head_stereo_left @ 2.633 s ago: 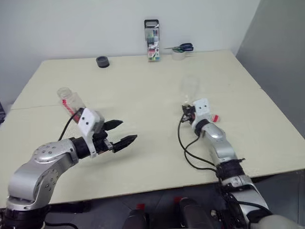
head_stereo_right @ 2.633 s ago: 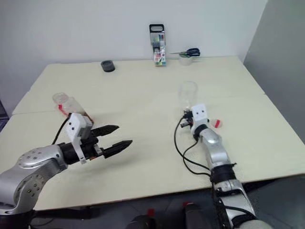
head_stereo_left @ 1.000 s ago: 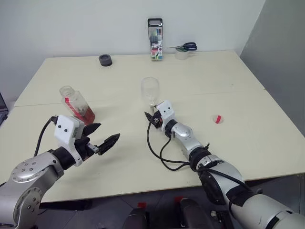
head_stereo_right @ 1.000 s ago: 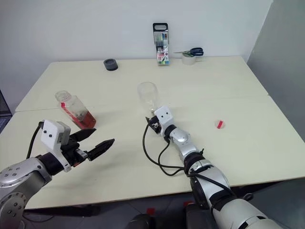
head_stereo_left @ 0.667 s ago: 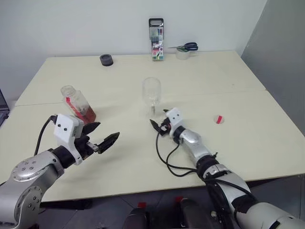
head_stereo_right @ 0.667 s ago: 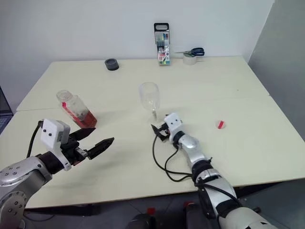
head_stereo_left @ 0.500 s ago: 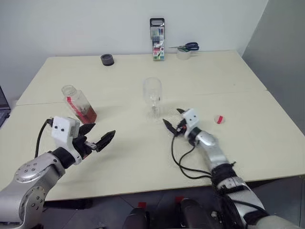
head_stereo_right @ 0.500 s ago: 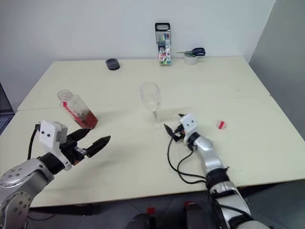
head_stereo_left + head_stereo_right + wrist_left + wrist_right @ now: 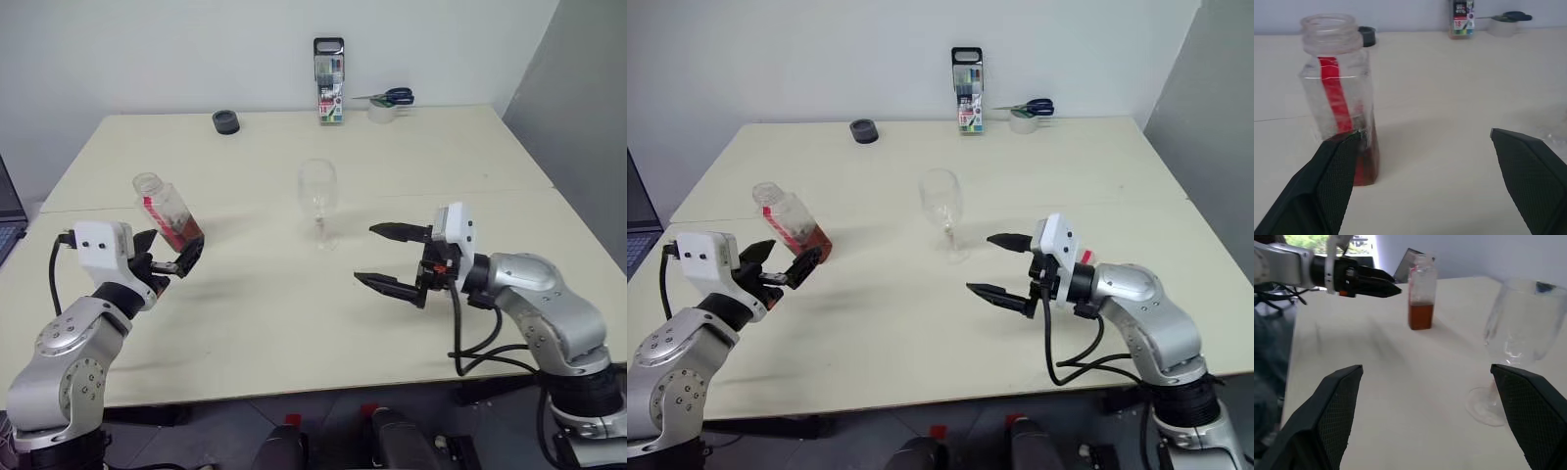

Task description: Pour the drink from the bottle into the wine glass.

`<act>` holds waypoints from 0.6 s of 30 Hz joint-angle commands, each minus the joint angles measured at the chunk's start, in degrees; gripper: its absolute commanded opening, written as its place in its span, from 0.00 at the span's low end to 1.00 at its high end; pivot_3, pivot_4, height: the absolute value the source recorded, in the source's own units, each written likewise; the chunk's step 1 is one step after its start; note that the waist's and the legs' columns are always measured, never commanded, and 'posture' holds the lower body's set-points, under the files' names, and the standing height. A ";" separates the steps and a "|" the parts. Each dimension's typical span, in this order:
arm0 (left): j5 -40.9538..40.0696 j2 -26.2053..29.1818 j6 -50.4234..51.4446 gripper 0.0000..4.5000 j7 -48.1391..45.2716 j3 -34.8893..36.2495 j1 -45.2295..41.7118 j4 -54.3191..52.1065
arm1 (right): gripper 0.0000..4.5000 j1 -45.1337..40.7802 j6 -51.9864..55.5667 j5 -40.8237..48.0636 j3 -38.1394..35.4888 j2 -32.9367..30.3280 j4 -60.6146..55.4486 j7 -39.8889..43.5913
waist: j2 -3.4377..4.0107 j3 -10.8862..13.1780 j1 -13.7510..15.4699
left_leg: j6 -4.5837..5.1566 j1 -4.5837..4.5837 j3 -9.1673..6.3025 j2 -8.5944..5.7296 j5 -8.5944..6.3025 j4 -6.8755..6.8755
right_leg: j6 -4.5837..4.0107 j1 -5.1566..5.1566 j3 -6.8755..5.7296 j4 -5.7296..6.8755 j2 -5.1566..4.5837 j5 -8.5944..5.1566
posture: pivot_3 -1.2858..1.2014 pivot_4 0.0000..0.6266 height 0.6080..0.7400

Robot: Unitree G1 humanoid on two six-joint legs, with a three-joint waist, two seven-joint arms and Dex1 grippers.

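Left wrist view: your left gripper (image 9: 1422, 161) fingers spread wide, one finger (image 9: 1334, 171) right beside the uncapped bottle (image 9: 1339, 93), drink (image 9: 1367, 164) low inside. Your right gripper (image 9: 394, 257) fingers also apart, holding nothing, near the wine glass (image 9: 317, 192) standing mid-surface (image 9: 274, 304). Marker case (image 9: 329, 67) far back.

Clear bottle (image 9: 167, 211) with red-and-white label strip; reddish-brown drink (image 9: 1365, 161) at bottom. Clear, colourless wine glass (image 9: 317, 192). Pale cream table (image 9: 294, 313). Black fingers on left gripper (image 9: 167, 257) and right gripper (image 9: 390, 257), white housings. Small red cap (image 9: 1085, 256). Blue-handled scissors (image 9: 390, 96). Black round object (image 9: 225, 121).
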 commanded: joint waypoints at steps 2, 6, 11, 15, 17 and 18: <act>0.73 1.53 -1.89 1.00 0.21 3.48 -0.95 1.58 | 0.99 -3.12 3.40 5.54 -2.05 -0.03 -3.61 -1.26 | 0.00 0.00 0.16 | 0.00 -0.01 -0.01 0.00 0.00 0.00 | 0.00 0.00 -0.01 0.00 0.00 0.00 | 0.52 0.24 1.00; 1.28 3.49 -2.51 1.00 -0.95 3.81 -2.24 4.20 | 0.99 -4.10 3.83 6.40 -1.64 0.32 -4.25 -2.57 | -0.03 0.01 0.58 | -0.01 -0.06 -0.04 0.00 0.00 0.03 | 0.00 -0.01 -0.03 -0.02 -0.01 0.00 | 0.52 0.24 1.00; 2.37 5.07 -3.88 1.00 -2.38 3.03 -4.25 7.73 | 0.99 -4.32 4.11 7.22 -1.75 0.78 -4.98 -4.56 | -0.04 0.01 0.63 | -0.02 -0.15 -0.10 -0.02 0.01 0.05 | 0.00 -0.02 -0.07 -0.10 -0.03 0.00 | 0.52 0.24 1.00; 3.36 5.83 -4.94 1.00 -3.78 2.49 -5.75 10.32 | 0.99 -4.89 6.34 9.45 -3.11 2.45 -5.33 -9.12 | -0.04 0.01 0.63 | -0.21 -0.29 -0.19 -0.01 0.12 0.03 | 0.00 -0.09 -0.10 -0.19 -0.04 0.01 | 0.52 0.24 1.00; 3.84 6.42 -5.61 1.00 -4.59 2.31 -6.71 12.10 | 0.99 -5.16 6.72 9.85 -3.13 2.53 -5.51 -10.03 | -0.04 0.01 0.64 | -0.23 -0.35 -0.21 -0.01 0.13 0.03 | -0.01 -0.13 -0.12 -0.21 -0.04 0.01 | 0.52 0.24 1.00; 4.11 6.63 -5.89 1.00 -4.96 2.20 -7.18 12.81 | 0.99 -5.20 6.73 9.86 -3.02 2.39 -5.59 -10.32 | -0.04 0.01 0.64 | -0.23 -0.38 -0.23 -0.01 0.13 0.03 | -0.01 -0.13 -0.14 -0.24 -0.04 0.01 | 0.52 0.24 1.00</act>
